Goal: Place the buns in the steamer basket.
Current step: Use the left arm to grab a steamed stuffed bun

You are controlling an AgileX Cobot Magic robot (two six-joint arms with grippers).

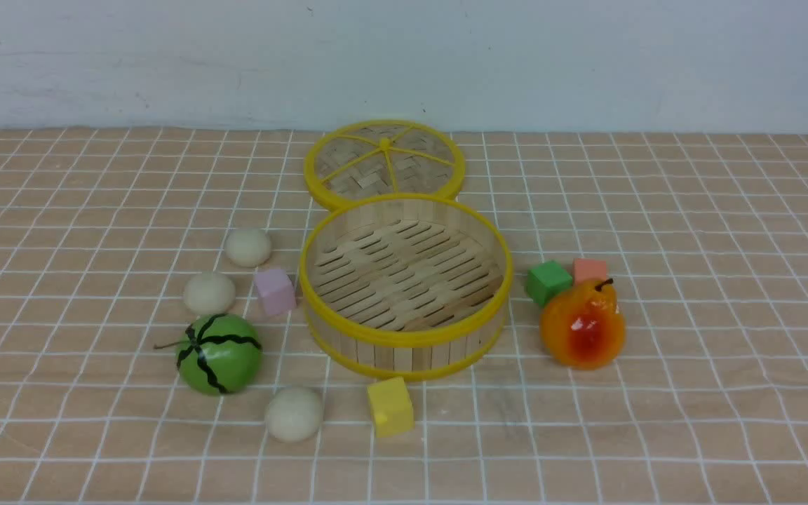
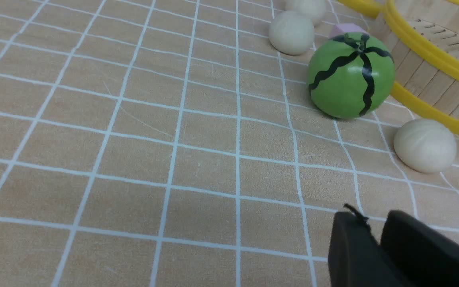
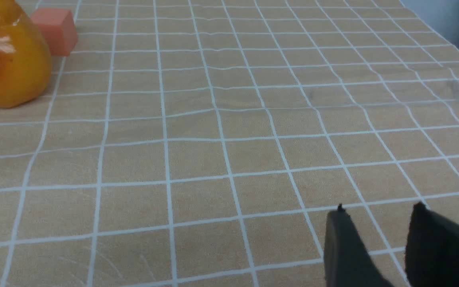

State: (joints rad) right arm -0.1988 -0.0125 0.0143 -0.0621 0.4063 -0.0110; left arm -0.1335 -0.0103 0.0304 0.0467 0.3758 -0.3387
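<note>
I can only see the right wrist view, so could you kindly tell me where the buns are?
Observer: The three small cream-white round buns lie on the checked cloth, left and front-left of the round bamboo steamer basket.
Operator: Thank you. Is anything inside the basket?
Observer: No, its slatted floor is bare.
Operator: Is its lid on?
Observer: No, the flat woven yellow-rimmed lid sits just behind it.

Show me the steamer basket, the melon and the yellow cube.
steamer basket (image 1: 404, 356), front view, its front wall
melon (image 1: 219, 353), front view, middle of its green skin
yellow cube (image 1: 391, 407), front view, its front face
</note>
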